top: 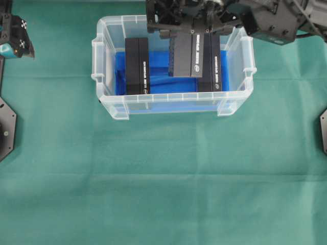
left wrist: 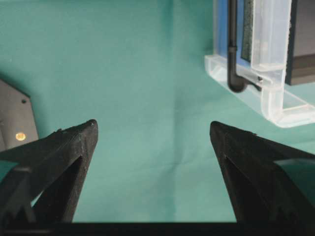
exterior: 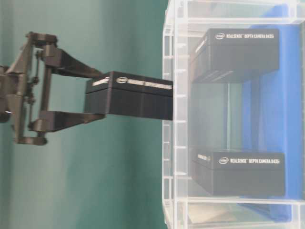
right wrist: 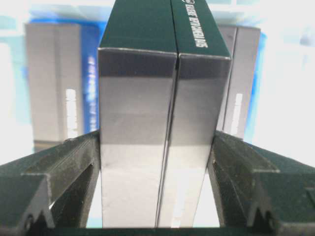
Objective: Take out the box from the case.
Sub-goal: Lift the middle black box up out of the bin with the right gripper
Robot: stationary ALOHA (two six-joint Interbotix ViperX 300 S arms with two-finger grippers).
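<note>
The case is a clear plastic bin with a blue floor, standing at the top middle of the green cloth. My right gripper is shut on a black box and holds it upright. In the table-level view this box is raised, most of it clear of the case's rim. In the right wrist view both fingers press the box's sides. My left gripper stands open and empty at the far left, over bare cloth.
Two more black boxes stay in the case, one on the left and one on the right, just beside the raised box. A corner of the case shows in the left wrist view. Arm bases sit at both table edges.
</note>
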